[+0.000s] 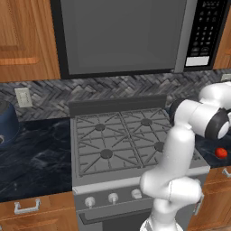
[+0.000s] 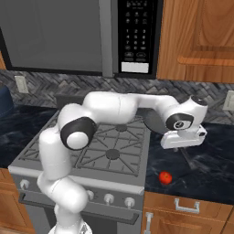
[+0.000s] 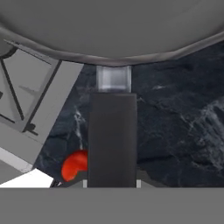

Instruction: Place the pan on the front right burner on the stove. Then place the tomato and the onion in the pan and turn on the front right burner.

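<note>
Left base view: the stove (image 1: 122,140) stands bare, its front right burner (image 1: 159,146) half hidden behind the arm, and the tomato (image 1: 221,153) lies on the dark counter (image 1: 36,155) to the stove's right.

Right base view: the gripper (image 2: 185,145) hangs over the counter just right of the stove, with the pan (image 2: 155,121) a dark disc behind the wrist, raised above the stove's right edge.

Hand view: the fingers are pressed onto the pan's handle (image 3: 112,135), near the bowl (a detail neither base view gives). The pan looks rigid and fairly heavy; held by the handle it would likely tend to droop or twist.
</note>
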Robot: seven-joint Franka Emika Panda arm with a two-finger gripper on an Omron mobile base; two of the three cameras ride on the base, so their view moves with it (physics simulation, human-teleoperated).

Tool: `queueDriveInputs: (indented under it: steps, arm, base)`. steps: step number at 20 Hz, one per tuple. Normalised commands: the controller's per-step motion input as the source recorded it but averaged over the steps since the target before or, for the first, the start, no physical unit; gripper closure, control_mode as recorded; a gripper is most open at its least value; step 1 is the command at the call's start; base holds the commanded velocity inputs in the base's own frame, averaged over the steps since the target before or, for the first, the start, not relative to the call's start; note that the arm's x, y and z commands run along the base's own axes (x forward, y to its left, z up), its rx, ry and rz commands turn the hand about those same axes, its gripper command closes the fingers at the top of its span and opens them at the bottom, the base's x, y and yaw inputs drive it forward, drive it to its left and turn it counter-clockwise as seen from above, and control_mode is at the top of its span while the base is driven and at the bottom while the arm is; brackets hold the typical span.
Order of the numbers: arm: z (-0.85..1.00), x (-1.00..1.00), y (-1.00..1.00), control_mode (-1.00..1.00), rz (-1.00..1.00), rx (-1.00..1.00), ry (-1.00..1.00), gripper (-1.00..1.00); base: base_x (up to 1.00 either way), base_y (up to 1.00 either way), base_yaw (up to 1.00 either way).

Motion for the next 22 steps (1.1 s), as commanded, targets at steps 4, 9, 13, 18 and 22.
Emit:
queueDriveInputs:
  steps: [4, 9, 13, 18, 22]
  arm:
    - [0.00, 0.00, 0.47, -1.00, 0.22, 0.00, 0.00, 1.00]
    - [0.00, -0.02, 0.44, -1.00, 0.22, 0.00, 0.00, 1.00]
    - [0.00, -0.04, 0.38, -1.00, 0.17, 0.00, 0.00, 1.00]
    - [0.00, 0.00, 0.40, -1.00, 0.08, -0.04, 0.00, 1.00]
    - [0.00, 0.00, 0.31, -1.00, 0.02, -0.11, 0.00, 1.00]
  base:
    - [0.00, 0.00, 0.00]
    - [0.00, 0.00, 0.00]
    - [0.00, 0.00, 0.00]
    - [0.00, 0.00, 0.00]
    - [0.00, 0.00, 0.00]
